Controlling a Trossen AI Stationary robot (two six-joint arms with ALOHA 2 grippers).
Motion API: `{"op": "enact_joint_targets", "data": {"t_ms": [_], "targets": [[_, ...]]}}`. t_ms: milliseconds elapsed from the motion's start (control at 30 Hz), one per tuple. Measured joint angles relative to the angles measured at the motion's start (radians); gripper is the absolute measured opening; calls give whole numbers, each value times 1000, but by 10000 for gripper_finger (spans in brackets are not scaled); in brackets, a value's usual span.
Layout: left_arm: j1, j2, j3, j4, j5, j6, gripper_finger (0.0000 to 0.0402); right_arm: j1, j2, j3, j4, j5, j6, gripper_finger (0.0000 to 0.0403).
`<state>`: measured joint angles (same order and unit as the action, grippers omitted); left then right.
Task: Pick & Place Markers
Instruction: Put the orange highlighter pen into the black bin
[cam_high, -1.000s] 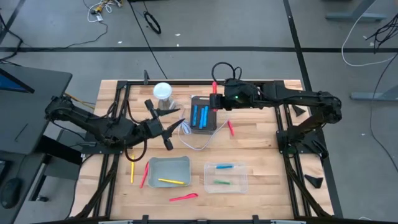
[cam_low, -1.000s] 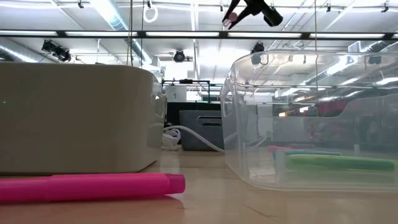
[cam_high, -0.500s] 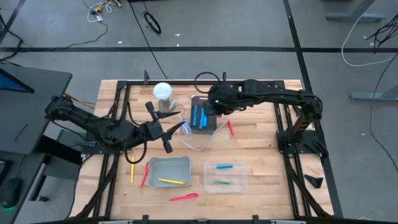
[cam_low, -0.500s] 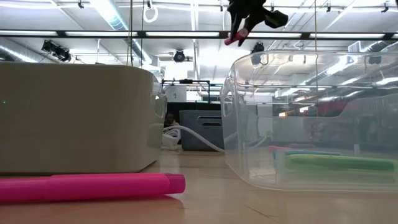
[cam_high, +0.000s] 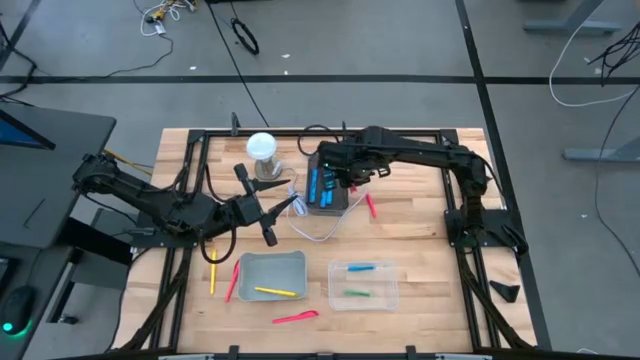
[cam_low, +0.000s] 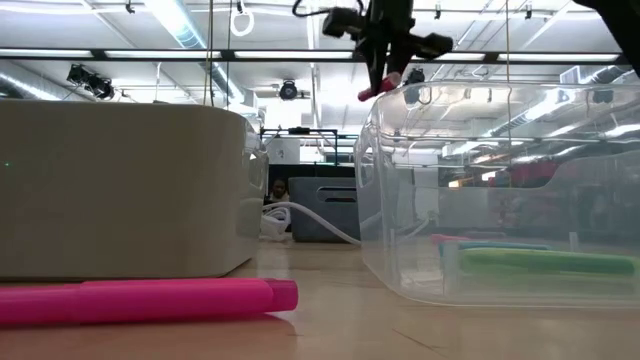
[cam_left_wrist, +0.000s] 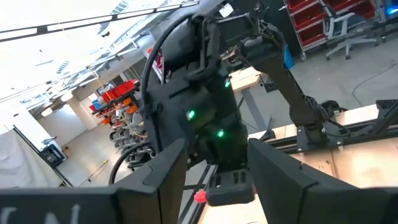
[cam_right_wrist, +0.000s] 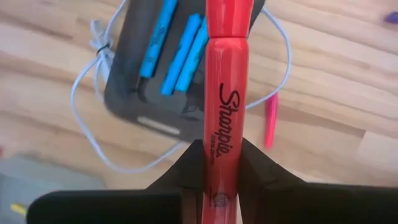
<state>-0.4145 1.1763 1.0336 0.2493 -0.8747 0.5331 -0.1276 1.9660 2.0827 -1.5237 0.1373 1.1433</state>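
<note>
Wooden planks make up the tabletop (cam_high: 420, 250) I am working over, framed by black rails and set on a grey floor. My right arm stretches across the far side to the dark rectangular tray (cam_high: 327, 186), which holds blue markers (cam_high: 320, 184) lying side by side, with a white cable (cam_high: 318, 228) looping around it. My left arm is held high over the left side of the tabletop.

Nearer the front edge sit a grey open bin (cam_high: 272, 276) with a yellow marker (cam_high: 274, 292) inside and, just beside it, a clear plastic box (cam_high: 363, 284) holding a blue and a green marker (cam_high: 356, 293). A white round lamp-like object (cam_high: 261, 146) stands near the tray's far left corner.

The right gripper (cam_high: 349, 176) hangs above the tray — its fingers (cam_right_wrist: 255, 165) pinch a red Sharpie marker (cam_right_wrist: 224, 106), clear of the surface. The left gripper (cam_high: 285, 205) points toward the tray with fingers (cam_left_wrist: 277, 177) spread and nothing between them.

Loose markers lie on the wood — a pink one (cam_high: 295, 317) by the front edge, a red one (cam_high: 371, 206) right of the tray, a yellow one (cam_high: 212, 271) and another red one (cam_high: 232, 281) left of the bin.
</note>
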Motion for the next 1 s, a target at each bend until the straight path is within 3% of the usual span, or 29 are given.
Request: {"op": "enact_joint_targets", "data": {"t_ms": [333,600,1000], "targets": [[0,0,0,0,-23,-32,179,-76,5,-135,181,-35,22,51],[1,0,0,0,-23,-33,179,-88,5,-328,432,-52,70,51],[2,1,0,0,-23,-33,178,-96,14,-552,659,-60,139,51]]}}
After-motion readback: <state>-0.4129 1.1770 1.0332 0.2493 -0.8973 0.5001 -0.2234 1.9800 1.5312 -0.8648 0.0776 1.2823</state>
